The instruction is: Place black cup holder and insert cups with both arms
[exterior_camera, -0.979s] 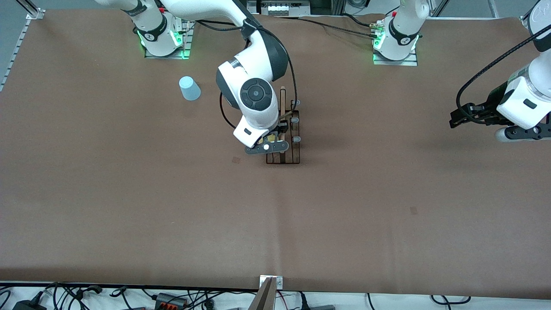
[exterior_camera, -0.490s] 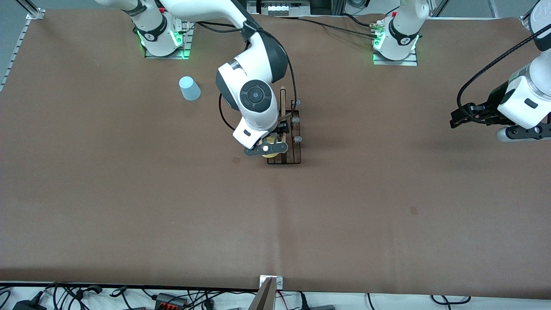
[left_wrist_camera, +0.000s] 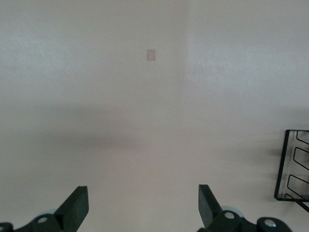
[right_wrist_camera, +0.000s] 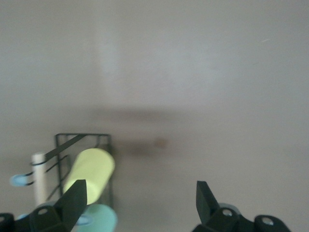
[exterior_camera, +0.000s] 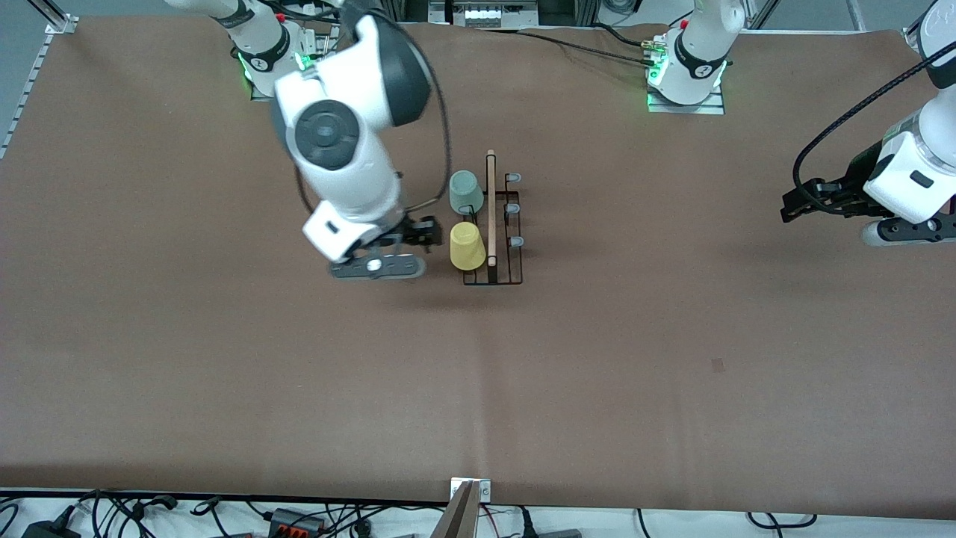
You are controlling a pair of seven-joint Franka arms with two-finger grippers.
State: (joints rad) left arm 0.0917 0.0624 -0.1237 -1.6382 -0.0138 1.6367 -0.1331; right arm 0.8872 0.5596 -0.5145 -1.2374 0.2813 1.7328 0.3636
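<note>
With yellow and mint already on prongs, the step in hand looks like fetching the third cup. To do it well, the right gripper point(exterior_camera: 422, 232) should lift clear of the black cup holder point(exterior_camera: 493, 258) before swinging off, so a finger does not catch the wire or nudge the seated cups; no third cup shows in these views, so where to reach cannot be told.

Taking the holder as landmark, near to far: its bare rectangular base end lies nearest the front camera. The yellow cup point(exterior_camera: 467, 246) sits on a prong on the side toward the right arm's end of the desk, and the mint green cup point(exterior_camera: 464, 191) sits farther from the camera on the same side. The three grey-tipped prongs on the other side are bare.

The right gripper is just beside the yellow cup, fingers apart and holding nothing. The left gripper point(exterior_camera: 803, 203) waits well apart from the holder at the left arm's end of the desk — fingers spread, empty.
</note>
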